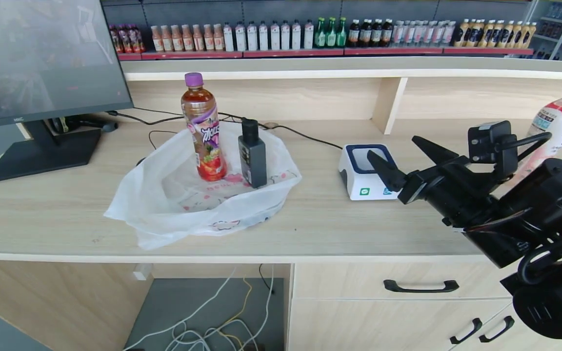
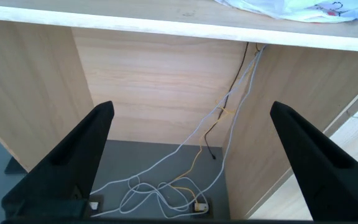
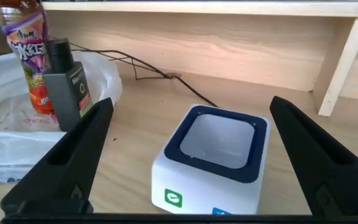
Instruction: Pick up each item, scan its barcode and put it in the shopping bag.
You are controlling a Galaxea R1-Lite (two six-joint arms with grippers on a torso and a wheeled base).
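Observation:
A white plastic shopping bag [image 1: 173,214] lies open on the wooden counter. Standing upright in it are a tea bottle with a purple cap [image 1: 204,131] and a dark rectangular bottle [image 1: 252,153]. To their right sits a white scanner with a blue-rimmed window [image 1: 359,183]. My right gripper [image 1: 391,146] hovers open and empty just right of the scanner, pointing at it. A pink-and-white bottle with a black cap [image 1: 554,124] stands at the far right, behind that arm. The right wrist view has the scanner [image 3: 213,158] between the open fingers, with both bottles [image 3: 23,56] [image 3: 67,84] beyond. My left gripper [image 2: 191,109] is open below the counter edge.
A monitor [image 1: 42,53] stands at the back left with cables trailing behind the bag. An upright shelf divider [image 1: 388,105] rises behind the scanner. Drawers [image 1: 420,285] are under the counter on the right. Loose cables [image 2: 166,193] lie in the recess below.

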